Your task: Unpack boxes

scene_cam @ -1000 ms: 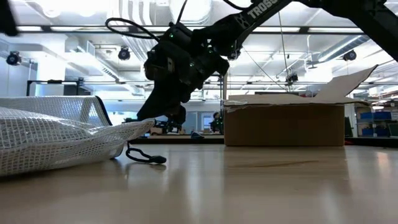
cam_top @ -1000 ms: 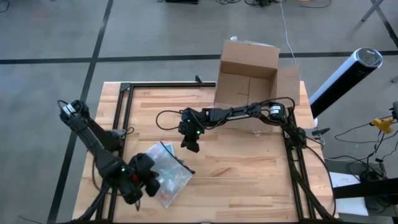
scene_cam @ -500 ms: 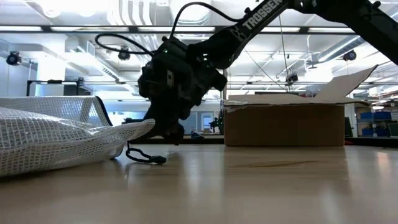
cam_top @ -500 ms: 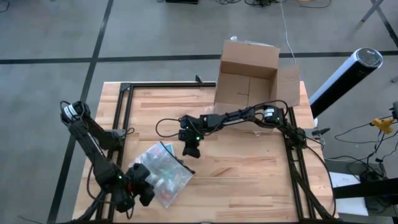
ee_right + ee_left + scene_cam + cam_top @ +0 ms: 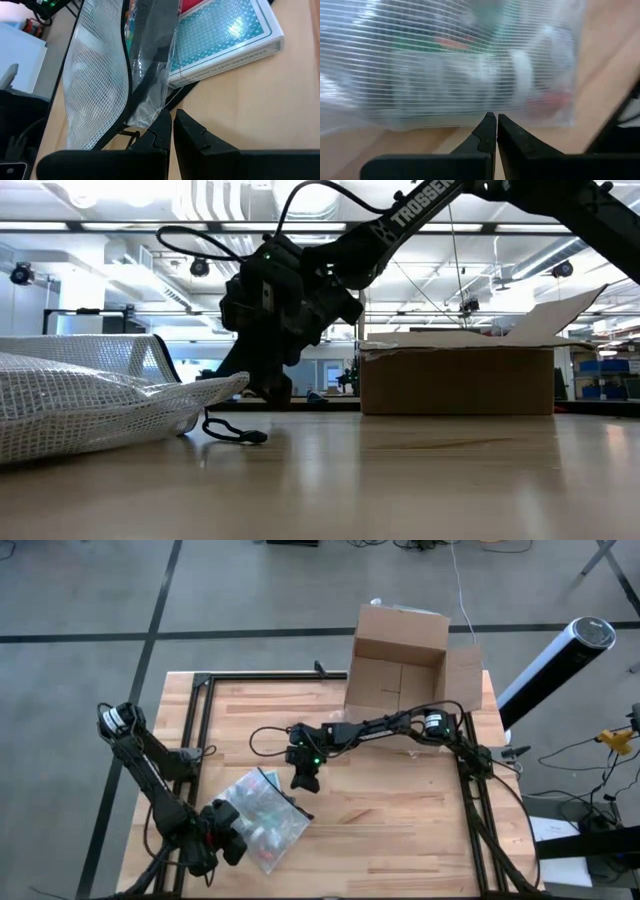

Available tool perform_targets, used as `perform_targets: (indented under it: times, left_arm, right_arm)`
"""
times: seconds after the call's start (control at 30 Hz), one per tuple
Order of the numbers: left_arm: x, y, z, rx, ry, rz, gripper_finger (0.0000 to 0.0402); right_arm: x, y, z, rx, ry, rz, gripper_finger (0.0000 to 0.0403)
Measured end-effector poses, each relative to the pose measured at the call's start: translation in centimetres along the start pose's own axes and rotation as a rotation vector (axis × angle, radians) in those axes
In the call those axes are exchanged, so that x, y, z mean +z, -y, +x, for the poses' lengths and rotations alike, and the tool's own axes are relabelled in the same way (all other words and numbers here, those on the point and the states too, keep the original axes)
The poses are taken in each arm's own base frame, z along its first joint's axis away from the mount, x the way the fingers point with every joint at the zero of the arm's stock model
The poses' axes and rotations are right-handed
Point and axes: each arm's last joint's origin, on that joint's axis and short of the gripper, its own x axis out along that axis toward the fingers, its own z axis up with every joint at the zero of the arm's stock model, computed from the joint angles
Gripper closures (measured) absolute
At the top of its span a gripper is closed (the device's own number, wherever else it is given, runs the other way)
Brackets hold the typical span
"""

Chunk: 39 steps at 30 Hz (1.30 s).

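Observation:
The brown cardboard box (image 5: 398, 662) stands open at the table's far right, resting on its bottom (image 5: 455, 383). A translucent mesh zip pouch (image 5: 262, 820) with items inside lies flat near the front left. My left gripper (image 5: 226, 838) is shut at the pouch's near-left edge (image 5: 470, 120). My right gripper (image 5: 303, 778) is shut, pointing down at the pouch's far-right corner (image 5: 145, 107). There a teal patterned card box (image 5: 225, 35) shows. A dark cord loop (image 5: 235, 433) lies on the table by the pouch's end. My left gripper has its shut fingertips (image 5: 490, 122) right at the pouch's edge; I cannot tell whether they touch it. My right gripper has its shut fingertips (image 5: 165, 120) against the clear edge at the pouch's corner, coming slanting from above; whether they touch it I cannot tell.
A black metal frame (image 5: 200, 690) runs along the table's left and far sides, and another (image 5: 470, 800) along the right. Bare wood lies between the pouch and the box (image 5: 400, 790).
My left gripper has sunk and drawn toward the table's near left corner, along the pouch's edge, staying shut. My right gripper has dropped a little toward the pouch's far-right corner. The pouch and the box have kept their places.

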Motion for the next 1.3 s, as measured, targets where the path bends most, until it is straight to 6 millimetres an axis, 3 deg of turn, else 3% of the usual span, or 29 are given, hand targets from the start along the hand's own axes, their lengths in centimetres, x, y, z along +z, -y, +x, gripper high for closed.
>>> perform_targets:
  times: [0.4, 1.07, 1.3]
  left_arm:
    - [0.7, -2.7, 0.2, 0.226, 0.042, 0.076, 0.0402]
    - [1.1, -7.0, 3.8, 0.258, 0.095, 0.073, 0.0402]
    - [1.6, -7.6, 4.5, 0.239, 0.095, 0.113, 0.0402]
  right_arm:
    - [-0.3, -1.2, 0.8, 0.038, -0.021, -0.014, 0.0403]
    - [-1.9, -6.1, 4.4, 0.112, -0.098, -0.048, 0.0403]
    - [-2.1, -7.4, 5.3, 0.105, -0.081, -0.063, 0.0403]
